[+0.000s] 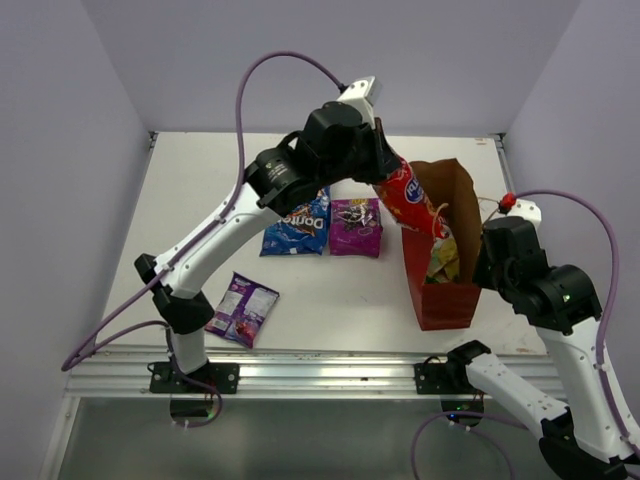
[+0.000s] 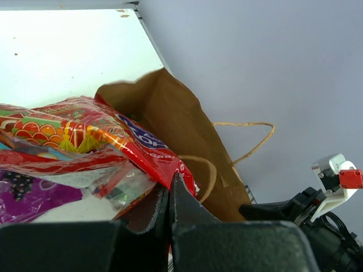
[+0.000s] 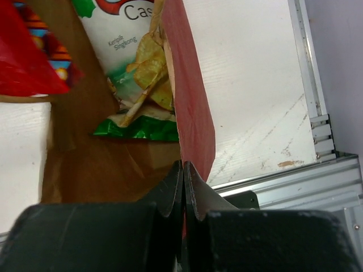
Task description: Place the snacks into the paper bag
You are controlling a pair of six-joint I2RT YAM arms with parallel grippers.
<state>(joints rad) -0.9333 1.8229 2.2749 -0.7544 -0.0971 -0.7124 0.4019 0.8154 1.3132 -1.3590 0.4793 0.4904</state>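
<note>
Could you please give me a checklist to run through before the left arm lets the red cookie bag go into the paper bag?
1. Left gripper shut on the red cookie bag: ok.
2. Cookie bag's lower end at the mouth of the paper bag: ok, by the top view.
3. Right gripper pinching the paper bag's wall: ok.
4. Room left beside the green-white chips inside: cannot tell.
5. String handle free of the cookie bag: cannot tell.
6. Blue Doritos, purple square bag and small purple packet lying on the table, away from the paper bag: ok.
</note>
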